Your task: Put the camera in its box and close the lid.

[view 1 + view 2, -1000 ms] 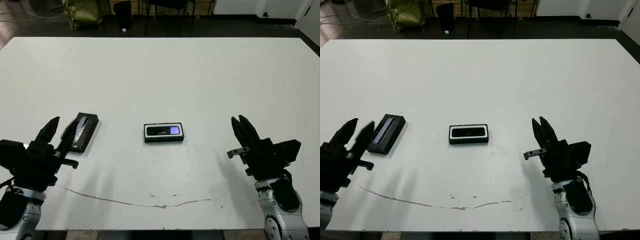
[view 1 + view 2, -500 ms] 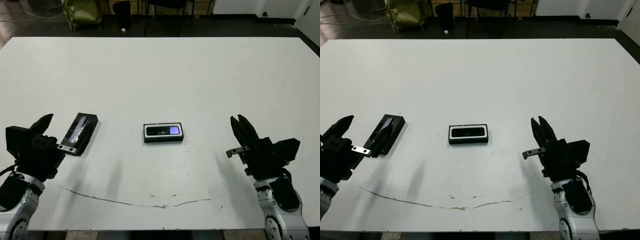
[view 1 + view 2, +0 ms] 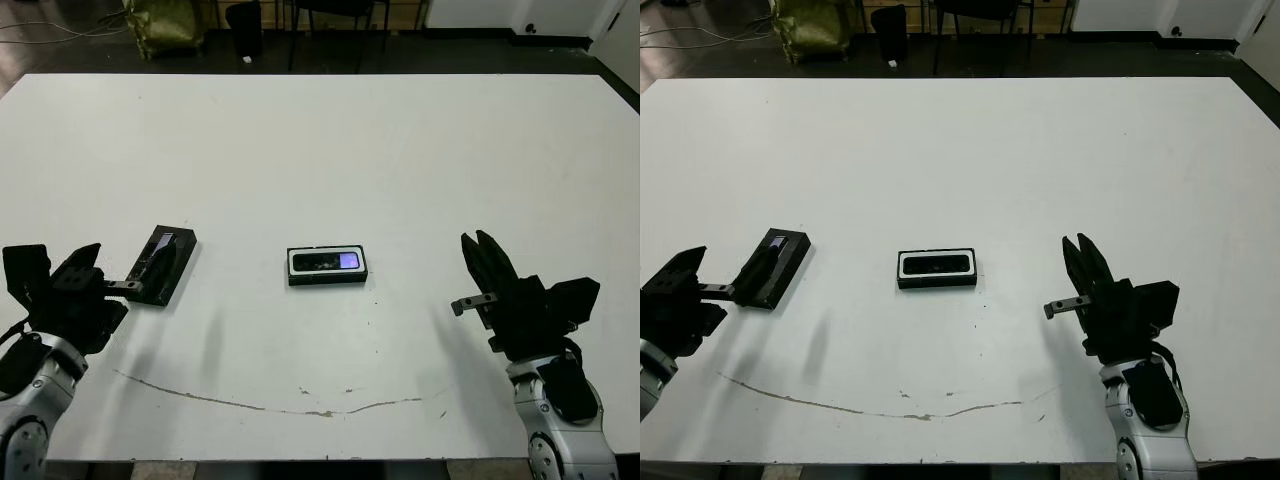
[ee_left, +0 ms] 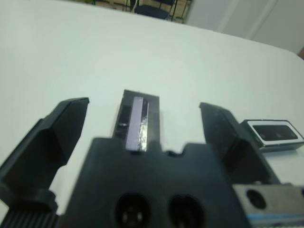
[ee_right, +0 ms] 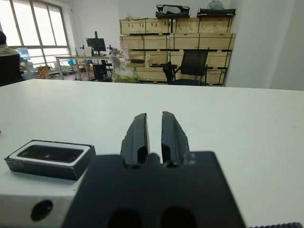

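The box (image 3: 327,267) lies at mid-table with the camera (image 3: 330,261) inside it, its purple patch toward the right end. The lid (image 3: 166,262) lies flat to the box's left, its silvery strip up. My left gripper (image 3: 118,264) is open at the lid's near end; the left wrist view shows its fingers (image 4: 61,124) spread wide with the lid (image 4: 137,118) between them, untouched, and the box (image 4: 273,134) off to one side. My right gripper (image 3: 477,242) hovers right of the box, shut on nothing. In the right wrist view, its fingers (image 5: 137,130) stand nearly together, the box (image 5: 47,157) beside them.
A thin brown crack line (image 3: 300,400) runs along the table near its front edge. A green bag (image 3: 165,25) and chair legs stand on the floor beyond the far edge. Bare white tabletop (image 3: 420,160) surrounds the box and the lid.
My left hand has rolled and drawn back toward the front left, its fingers now spread around the lid's near end. Lid, box and right arm have stayed put.
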Controlling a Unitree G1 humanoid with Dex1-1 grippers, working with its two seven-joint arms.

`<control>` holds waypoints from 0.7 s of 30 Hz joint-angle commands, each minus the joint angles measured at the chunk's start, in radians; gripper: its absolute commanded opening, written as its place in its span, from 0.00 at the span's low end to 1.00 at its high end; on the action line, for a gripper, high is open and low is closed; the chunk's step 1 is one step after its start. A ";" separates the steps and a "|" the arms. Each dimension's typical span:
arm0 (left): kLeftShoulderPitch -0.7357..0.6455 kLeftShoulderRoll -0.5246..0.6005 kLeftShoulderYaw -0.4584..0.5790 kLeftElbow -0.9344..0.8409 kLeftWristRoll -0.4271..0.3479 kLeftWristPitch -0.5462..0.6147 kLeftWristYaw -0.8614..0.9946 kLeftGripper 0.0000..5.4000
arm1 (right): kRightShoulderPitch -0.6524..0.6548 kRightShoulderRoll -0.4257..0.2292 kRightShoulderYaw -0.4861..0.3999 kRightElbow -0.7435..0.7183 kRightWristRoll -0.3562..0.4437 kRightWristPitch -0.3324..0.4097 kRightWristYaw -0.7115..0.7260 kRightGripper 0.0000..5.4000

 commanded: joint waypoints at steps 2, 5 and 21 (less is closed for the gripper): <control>-0.007 0.034 0.004 0.028 -0.011 0.054 0.000 0.99 | 0.002 -0.003 -0.006 0.035 0.011 -0.001 0.018 0.00; -0.014 0.046 0.004 0.041 -0.012 0.066 -0.002 0.99 | 0.005 -0.002 -0.003 0.019 0.003 0.013 0.008 0.00; -0.025 0.103 -0.022 0.054 0.011 0.109 -0.039 0.99 | 0.014 -0.001 0.001 0.004 0.002 0.025 0.001 0.00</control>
